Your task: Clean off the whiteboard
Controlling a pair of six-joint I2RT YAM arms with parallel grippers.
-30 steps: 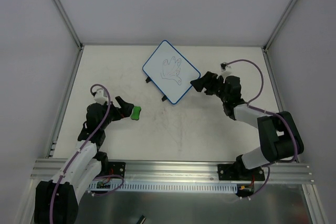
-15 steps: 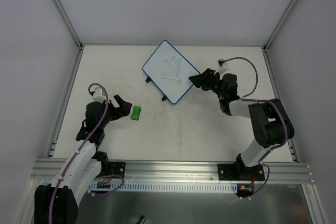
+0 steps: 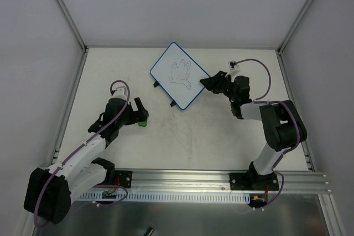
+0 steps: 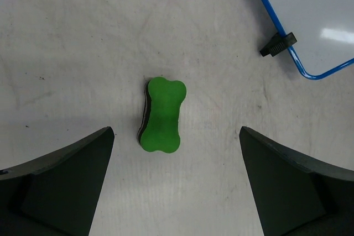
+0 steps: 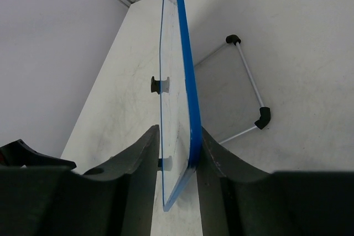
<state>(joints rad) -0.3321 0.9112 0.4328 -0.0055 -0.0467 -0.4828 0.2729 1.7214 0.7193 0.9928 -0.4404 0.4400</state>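
Far centre of the table, that's where the flat rectangular whiteboard (image 3: 180,75) with the thin blue rim sits, turned on the diagonal, one rounded corner pointing at the back wall. A thin line doodle (image 3: 182,74), something like a hand, runs across its glossy white face. Two small black tabs (image 3: 155,84) poke out along its left-hand edge.

The right gripper (image 3: 206,84) is at the board's right corner, and the wrist view there shows it edge-on: the blue rim stands between the two dark fingers (image 5: 138,186), which press against both faces, so the board is pinched fast. Past the rim, a thin grey wire bracket (image 5: 246,81) with black elbow pieces shows against the tabletop.

Over to the left gripper (image 4: 175,134): jaws spread wide, holding nothing. It hangs straight over the small green bone-shaped eraser block (image 4: 161,115), a matte green top on a darker layer, lying flat. Each finger stands well apart from the eraser's sides. The board's blue corner and one black tab come into that wrist view at the upper right, near the eraser but not touching it.

The off-white table (image 3: 221,136) is scuffed with grey smears. A stretch of bare surface lies between eraser and board, and more towards the near edge. Pale walls close the left, right and far sides, and a ribbed aluminium rail (image 3: 182,178) runs along the near edge where both arm bases are bolted.
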